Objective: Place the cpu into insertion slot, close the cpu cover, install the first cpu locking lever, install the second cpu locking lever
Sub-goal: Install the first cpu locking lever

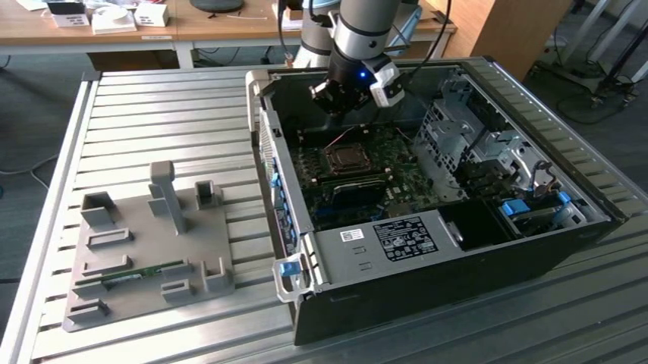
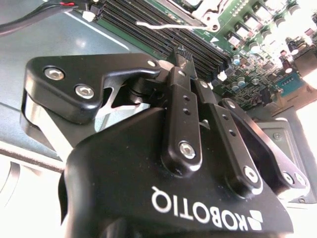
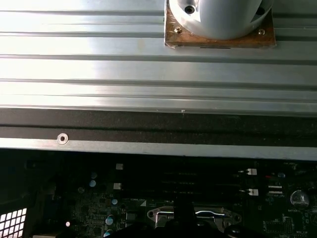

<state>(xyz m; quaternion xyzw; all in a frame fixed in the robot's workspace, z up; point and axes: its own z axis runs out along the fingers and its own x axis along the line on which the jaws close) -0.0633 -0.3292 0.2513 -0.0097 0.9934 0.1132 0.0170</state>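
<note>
Black end effector (image 2: 183, 53) hangs near the insertion slot (image 1: 347, 158), fingers (image 2: 179, 99) seemingly pressed together.

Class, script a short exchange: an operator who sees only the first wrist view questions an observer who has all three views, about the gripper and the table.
Operator: Where is the gripper?
Observer: In the exterior view it hangs above the insertion slot, inside the open case.
Operator: What else is on the table?
Observer: A grey fixture plate lies to the exterior view's left of the case.
</note>
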